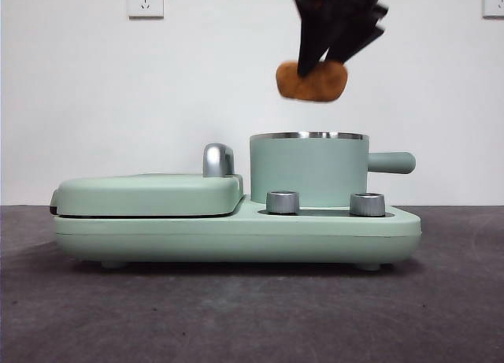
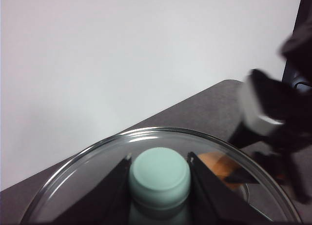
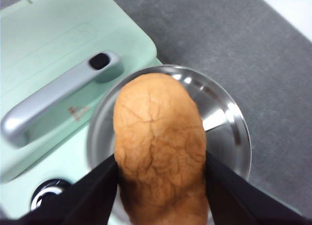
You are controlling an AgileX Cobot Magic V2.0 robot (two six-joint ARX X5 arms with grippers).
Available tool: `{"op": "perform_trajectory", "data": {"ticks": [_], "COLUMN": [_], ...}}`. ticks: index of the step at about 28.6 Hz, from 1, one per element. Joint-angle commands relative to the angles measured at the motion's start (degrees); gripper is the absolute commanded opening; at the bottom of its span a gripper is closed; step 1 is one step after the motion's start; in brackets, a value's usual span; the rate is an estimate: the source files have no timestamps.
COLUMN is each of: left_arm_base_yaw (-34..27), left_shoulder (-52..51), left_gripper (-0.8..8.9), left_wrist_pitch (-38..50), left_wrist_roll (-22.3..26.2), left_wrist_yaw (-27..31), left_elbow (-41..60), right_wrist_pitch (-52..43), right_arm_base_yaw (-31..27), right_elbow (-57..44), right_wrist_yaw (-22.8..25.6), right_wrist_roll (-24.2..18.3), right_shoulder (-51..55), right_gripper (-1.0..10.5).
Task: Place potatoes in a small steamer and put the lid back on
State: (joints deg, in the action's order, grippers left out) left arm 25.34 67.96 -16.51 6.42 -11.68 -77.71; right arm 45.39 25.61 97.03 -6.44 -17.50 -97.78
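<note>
The orange-brown potato [image 1: 312, 81] [image 3: 160, 144] hangs in the air straight above the small steamer [image 1: 309, 168], with my right gripper [image 1: 321, 66] [image 3: 161, 166] shut on its sides. Below the potato the wrist view shows the steamer's shiny steel inside [image 3: 222, 122], uncovered. My left gripper [image 2: 159, 162] is shut on the mint-green knob [image 2: 159, 175] of the glass lid [image 2: 92, 183], held up off the table and out of the front view. Through and past the lid the other arm [image 2: 273, 112] shows with the potato [image 2: 217, 165].
The steamer sits on a mint-green cooker base [image 1: 236, 231] with two steel dials [image 1: 283, 201] [image 1: 367, 204]. A flat green grill cover [image 1: 150, 194] [image 3: 58, 44] with a steel handle [image 1: 217, 160] [image 3: 58, 100] lies beside the pot. The pot's side handle [image 1: 391, 162] sticks out right.
</note>
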Motion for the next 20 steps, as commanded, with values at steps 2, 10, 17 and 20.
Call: {"op": "perform_trajectory", "data": {"ticks": [2, 10, 17, 20], "left_arm_base_yaw": [0.1, 0.1, 0.1, 0.1], "left_shoulder": [-0.1, -0.1, -0.1, -0.1], "left_gripper": [0.08, 0.08, 0.07, 0.08], "left_wrist_pitch": [1.9, 1.9, 2.0, 1.9], "left_wrist_roll": [0.4, 0.4, 0.4, 0.4], "left_wrist_yaw": [0.1, 0.1, 0.1, 0.1], "left_elbow": [-1.4, -1.4, -1.4, -1.4], "right_wrist_pitch": [2.4, 4.5, 4.4, 4.1], "right_arm_base_yaw": [-1.1, -2.6, -2.6, -2.5], "right_elbow": [6.4, 10.4, 10.4, 10.4], "right_wrist_yaw": [-1.7, -2.9, -3.0, -2.9], "right_wrist_roll": [1.9, 2.1, 2.1, 2.1], "right_shoulder": [-6.6, -14.3, -17.7, -18.1], "right_gripper": [2.2, 2.2, 2.2, 2.2]}}
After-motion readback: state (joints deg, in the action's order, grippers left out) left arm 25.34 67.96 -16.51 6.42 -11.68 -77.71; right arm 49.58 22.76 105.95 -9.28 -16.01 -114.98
